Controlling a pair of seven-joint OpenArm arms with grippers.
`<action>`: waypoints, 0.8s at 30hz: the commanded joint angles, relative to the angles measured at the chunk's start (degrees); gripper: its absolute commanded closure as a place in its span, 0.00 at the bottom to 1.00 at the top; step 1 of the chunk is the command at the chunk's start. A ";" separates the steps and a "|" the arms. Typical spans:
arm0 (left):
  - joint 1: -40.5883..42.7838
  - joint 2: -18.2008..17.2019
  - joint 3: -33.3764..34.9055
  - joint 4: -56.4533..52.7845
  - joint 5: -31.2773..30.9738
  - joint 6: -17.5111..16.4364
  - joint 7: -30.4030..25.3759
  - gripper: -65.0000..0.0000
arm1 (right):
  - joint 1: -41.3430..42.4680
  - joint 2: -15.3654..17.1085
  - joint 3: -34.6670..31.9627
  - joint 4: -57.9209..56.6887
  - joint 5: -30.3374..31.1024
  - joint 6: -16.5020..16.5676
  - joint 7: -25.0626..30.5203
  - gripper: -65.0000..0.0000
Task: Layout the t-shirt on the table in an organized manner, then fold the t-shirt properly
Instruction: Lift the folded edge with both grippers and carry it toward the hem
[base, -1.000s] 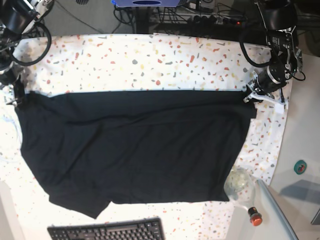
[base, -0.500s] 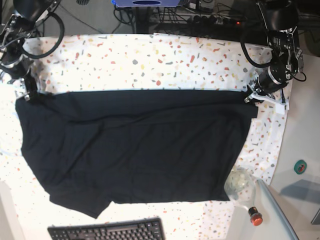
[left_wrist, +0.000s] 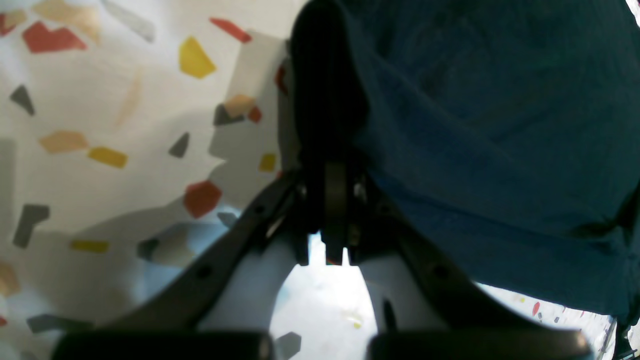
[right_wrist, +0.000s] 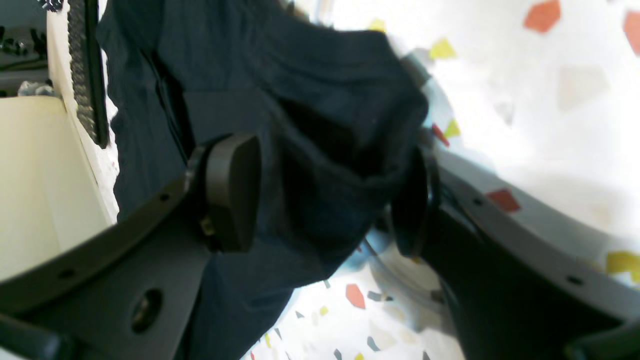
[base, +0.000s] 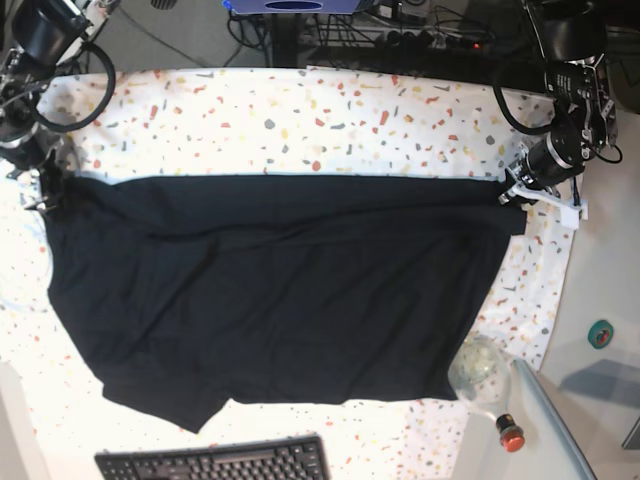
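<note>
Left gripper (base: 512, 192) pinches one far corner of the t-shirt (base: 270, 290), spread across the table (base: 300, 120); right gripper (right_wrist: 325, 192) gapes around the opposite corner, apparently mid-layout. Gripping that corner comes next.

keyboard (base: 213, 461) bottom edge | glass bottle (base: 484, 378) red cap, lying | green tape roll (base: 600, 334) right

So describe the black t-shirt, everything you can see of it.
The t-shirt is plain black soft cloth, no print visible, spread wide and mostly flat across the speckled table, with shallow wrinkles. Its far edge runs nearly straight between the two grippers; the near edge is uneven, dipping at one corner toward the keyboard. The left gripper is shut on one far corner. The right gripper stands open around a bunched corner.
</note>
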 joint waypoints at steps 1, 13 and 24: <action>-0.34 -0.81 -0.11 0.88 -0.65 -0.04 -0.67 1.00 | 0.10 0.61 0.10 0.29 -0.72 -0.21 -0.31 0.46; 1.95 -0.72 -0.55 10.90 -0.65 0.22 6.37 1.00 | 0.18 1.05 0.01 8.20 -0.72 -0.29 -4.44 1.00; -14.58 -1.07 7.18 25.50 -0.12 10.24 17.18 1.00 | 16.18 9.31 -0.52 20.86 -0.81 -15.85 -18.59 1.00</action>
